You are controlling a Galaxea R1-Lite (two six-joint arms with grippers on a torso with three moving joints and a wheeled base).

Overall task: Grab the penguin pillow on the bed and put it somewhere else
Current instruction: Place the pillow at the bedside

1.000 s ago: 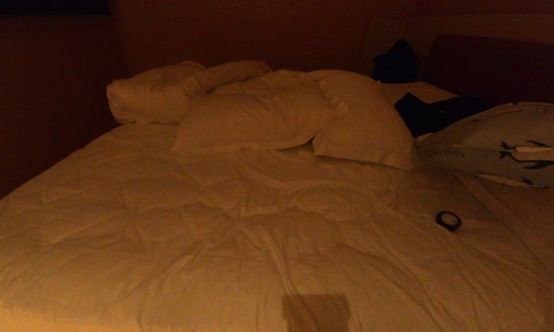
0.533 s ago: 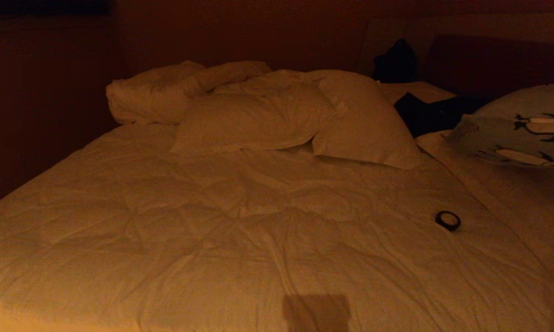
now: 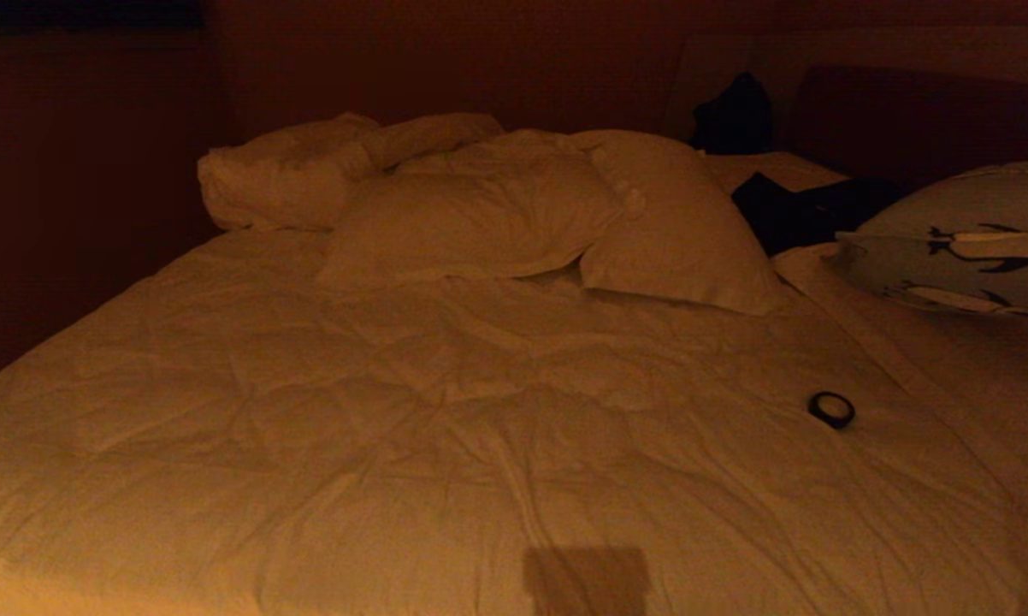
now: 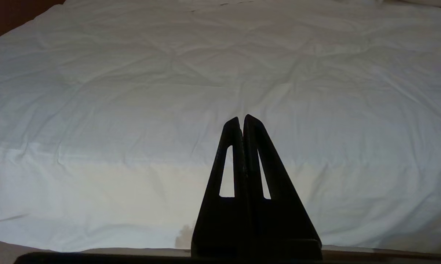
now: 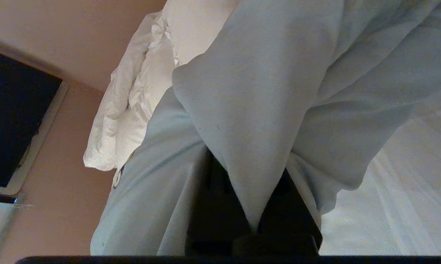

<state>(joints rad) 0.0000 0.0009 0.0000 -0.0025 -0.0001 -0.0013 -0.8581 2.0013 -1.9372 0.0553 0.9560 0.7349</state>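
My right gripper [image 5: 255, 205] is clamped tight on a fold of the pillow [image 5: 264, 91], the pale blue cloth pinched between my two dark fingers [image 5: 213, 205] and bunching up and away from them. In my right wrist view the cloth drapes over and around the gripper on both sides, hiding the fingertips. Past the held fold lie the white pillows [image 5: 132, 110] and, beyond them, a tan wall with a dark panel [image 5: 11, 121].

From my head, the pillow [image 3: 963, 244] shows at the far right edge, lifted off the bed [image 3: 446, 411] at its near end, its underside above the duvet, two printed penguins visible on its face. My right gripper itself is out of that view, beyond the edge where the pillow runs off. A small dark ring [image 3: 831, 410] lies on the duvet, below and well apart from the raised pillow. The white pillows [image 3: 514, 214] are heaped toward the headboard, with dark clothing [image 3: 800, 210] between them and the pillow I hold.

My left gripper [image 4: 242, 121] hangs idle over the near edge of the bed, fingers pressed together on nothing, only wrinkled duvet [image 4: 169, 91] ahead of it.
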